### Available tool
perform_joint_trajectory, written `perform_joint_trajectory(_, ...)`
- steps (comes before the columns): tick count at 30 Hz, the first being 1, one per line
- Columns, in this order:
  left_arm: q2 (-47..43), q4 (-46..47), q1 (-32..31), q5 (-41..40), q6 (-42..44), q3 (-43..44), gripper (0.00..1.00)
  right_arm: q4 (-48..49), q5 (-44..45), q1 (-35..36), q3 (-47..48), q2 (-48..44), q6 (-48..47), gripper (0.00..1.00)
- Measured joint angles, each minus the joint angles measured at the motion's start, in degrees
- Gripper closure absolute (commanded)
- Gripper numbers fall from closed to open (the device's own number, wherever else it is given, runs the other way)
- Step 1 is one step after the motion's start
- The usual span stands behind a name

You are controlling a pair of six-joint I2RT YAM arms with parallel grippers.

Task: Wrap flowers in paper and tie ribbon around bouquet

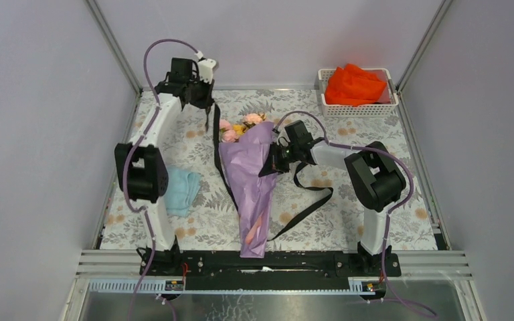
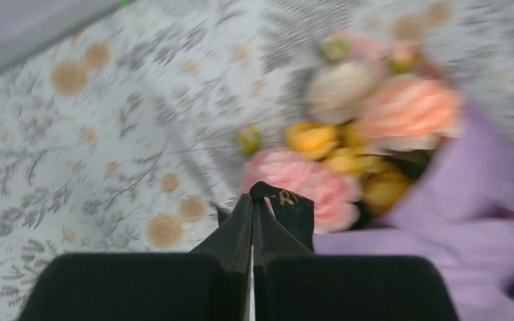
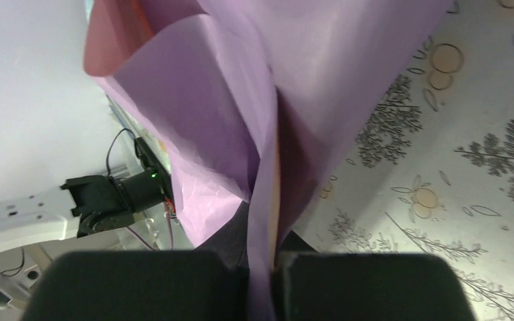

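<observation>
The bouquet lies mid-table, with the lilac paper [image 1: 253, 180] wrapped as a cone and its tip toward the arm bases. The pink, yellow and white flowers [image 1: 239, 127] stick out of its far end. My left gripper [image 1: 207, 109] is raised behind the flowers, shut on the black ribbon [image 1: 306, 212]. The ribbon hangs down, runs along the cone's left side and trails out on the right. In the left wrist view the ribbon [image 2: 288, 204] loops over the shut left gripper [image 2: 252, 202] above the flowers [image 2: 348, 147]. My right gripper [image 1: 268, 164] is shut on the paper's right edge; the paper [image 3: 207, 107] fold sits pinched in the right gripper [image 3: 266, 264].
A white basket [image 1: 355, 108] holding an orange cloth [image 1: 353, 85] stands at the back right corner. A light blue folded cloth [image 1: 182, 189] lies by the left arm. A floral tablecloth [image 1: 388, 200] covers the table, with grey walls on three sides.
</observation>
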Motion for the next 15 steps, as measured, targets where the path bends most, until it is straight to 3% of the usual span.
perform_joint_trajectory(9, -27.58, -3.98, -16.31, 11.43, -2.03, -8.96, 1.0, -0.44, 3.45, 0.07, -2.12, -0.28, -2.01, 1.0)
perform_joint_trajectory(15, -30.49, -5.33, -26.16, 14.71, -0.72, -21.35, 1.0, 0.35, 5.09, 0.07, -2.6, -0.28, -1.4, 0.95)
